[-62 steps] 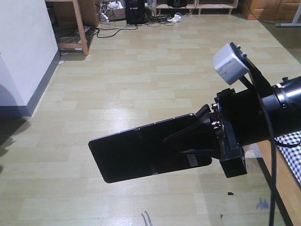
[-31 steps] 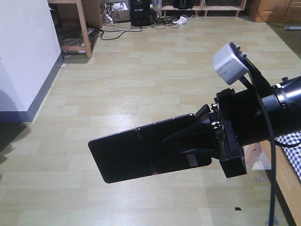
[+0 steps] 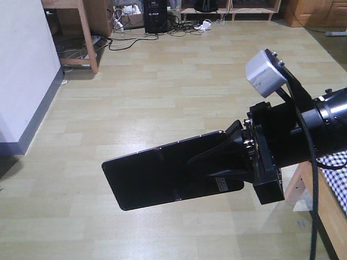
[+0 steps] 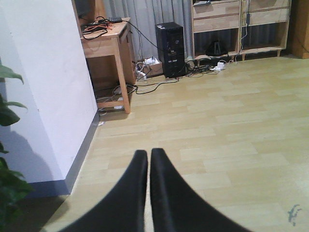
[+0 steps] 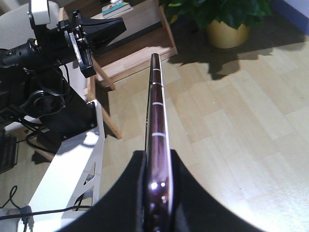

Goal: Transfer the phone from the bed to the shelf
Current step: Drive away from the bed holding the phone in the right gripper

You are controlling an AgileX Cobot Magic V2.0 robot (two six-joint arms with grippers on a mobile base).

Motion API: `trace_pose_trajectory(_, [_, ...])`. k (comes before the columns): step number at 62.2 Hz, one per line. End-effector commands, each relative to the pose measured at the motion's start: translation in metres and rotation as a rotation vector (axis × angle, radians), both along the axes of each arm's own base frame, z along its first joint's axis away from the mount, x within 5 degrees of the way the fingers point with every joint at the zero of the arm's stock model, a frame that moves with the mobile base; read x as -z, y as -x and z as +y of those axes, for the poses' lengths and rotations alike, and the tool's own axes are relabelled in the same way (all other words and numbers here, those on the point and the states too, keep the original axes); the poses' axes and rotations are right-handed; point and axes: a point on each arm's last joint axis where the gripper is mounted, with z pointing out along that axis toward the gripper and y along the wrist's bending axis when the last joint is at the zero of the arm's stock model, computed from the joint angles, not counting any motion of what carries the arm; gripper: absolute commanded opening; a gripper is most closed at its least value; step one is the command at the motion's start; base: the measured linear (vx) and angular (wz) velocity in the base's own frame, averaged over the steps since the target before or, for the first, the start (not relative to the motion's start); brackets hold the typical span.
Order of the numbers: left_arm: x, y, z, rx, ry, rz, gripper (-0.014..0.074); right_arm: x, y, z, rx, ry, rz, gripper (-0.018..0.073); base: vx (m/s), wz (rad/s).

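The phone (image 3: 157,179), a glossy black slab with a seam across its middle, hangs over the floor and sticks out leftward from my right gripper (image 3: 209,157), which is shut on its right end. In the right wrist view, the phone's pinkish edge (image 5: 155,101) runs straight up between the two black fingers (image 5: 186,193). My left gripper (image 4: 148,157) is shut with nothing in it. The bed's checked sheet (image 3: 337,162) and wooden frame (image 3: 303,181) show at the lower right. A pale wooden shelf unit (image 4: 241,29) with open compartments stands along the far wall.
A white wall corner (image 3: 27,70) juts in at the left, beside a wooden desk (image 4: 108,41). Cables and a black PC tower (image 4: 171,48) lie by the far wall. A potted plant (image 5: 227,24) and a low wooden stand (image 5: 140,46) are near my left arm (image 5: 63,36).
The floor and room have slid in the front view: the wall corner moved left and more of the bed frame shows. The right arm and phone keep their place in the view.
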Motion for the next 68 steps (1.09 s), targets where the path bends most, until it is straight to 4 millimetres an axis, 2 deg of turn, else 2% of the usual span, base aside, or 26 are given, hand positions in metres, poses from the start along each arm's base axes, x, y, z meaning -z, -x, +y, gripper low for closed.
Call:
trace_pose_trajectory(1, [-0.0145, 0.0013, -0.0002, 0.002, 0.011, -0.108, 0.0001, -0.0194, 0.0117, 0.0018, -0.053, -0.089, -0.005, -0.0002, 0.27, -0.05])
trace_pose_trajectory(68, [-0.0145, 0.0013, -0.0002, 0.002, 0.011, -0.108, 0.0001, -0.0194, 0.0117, 0.0018, -0.053, -0.089, -0.005, -0.0002, 0.33, -0.02])
